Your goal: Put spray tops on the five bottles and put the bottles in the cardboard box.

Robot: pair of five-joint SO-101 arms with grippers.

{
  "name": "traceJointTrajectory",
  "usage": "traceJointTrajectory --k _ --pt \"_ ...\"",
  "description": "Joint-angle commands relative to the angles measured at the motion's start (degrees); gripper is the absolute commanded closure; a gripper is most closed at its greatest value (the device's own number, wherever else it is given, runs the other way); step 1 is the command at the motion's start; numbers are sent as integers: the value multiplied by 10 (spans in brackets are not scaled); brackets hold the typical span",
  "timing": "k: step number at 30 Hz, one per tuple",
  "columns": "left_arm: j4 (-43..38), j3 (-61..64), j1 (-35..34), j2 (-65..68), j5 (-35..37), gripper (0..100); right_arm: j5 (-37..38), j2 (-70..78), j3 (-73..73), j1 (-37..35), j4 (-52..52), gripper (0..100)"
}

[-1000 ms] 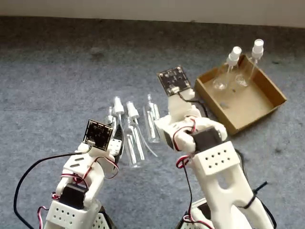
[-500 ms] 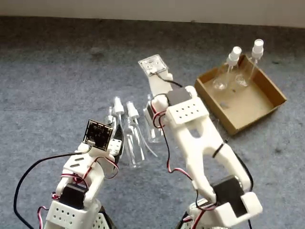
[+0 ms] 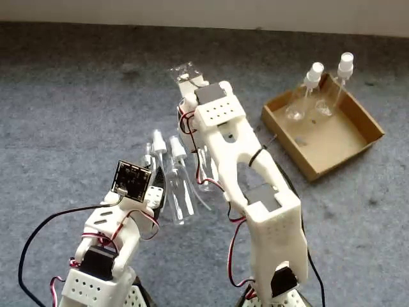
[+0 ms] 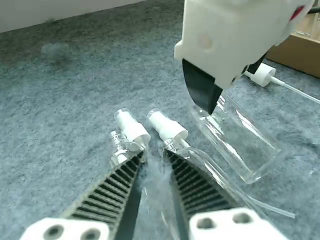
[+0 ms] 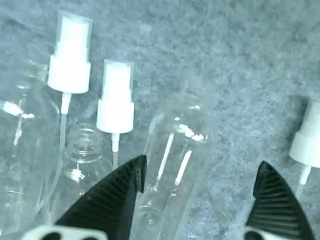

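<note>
**Right gripper** (image 5: 202, 162): your fingers stand wide apart and hold nothing. They straddle a clear plastic bottle without a top (image 5: 172, 165), which lies flat on the grey carpet (image 3: 77, 96).

**Left gripper** (image 4: 153, 156): your fingers are parted by only a narrow slit, low over the carpet. Clear plastic shows in the slit, but you cannot make out a firm hold on anything. An open bottle neck (image 4: 120, 150) lies just beside one finger.

**Pair of white spray tops with thin dip tubes** (image 5: 116, 97): these lie side by side on the carpet, just beside the topless bottle.

**Loose white spray top** (image 4: 260, 75): this lies on the carpet on the far side of the same bottle, towards the box.

**Shallow brown cardboard box** (image 3: 326, 141): it sits on the carpet, well apart from the lying bottles, on your right arm's side.

**Two clear bottles with white spray tops fitted** (image 3: 297, 105): these stand upright inside the box, against its far wall.
</note>
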Motion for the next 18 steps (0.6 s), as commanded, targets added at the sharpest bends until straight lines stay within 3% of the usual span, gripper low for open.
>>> traceJointTrajectory --k 1,9,18 --pt "3 11 9 -1 -4 991 1 34 -65 -10 7 699" --pt "3 11 9 -1 -4 990 0 115 -73 -7 7 699" --pt "3 11 9 -1 -4 990 -89 121 -77 -7 8 699"
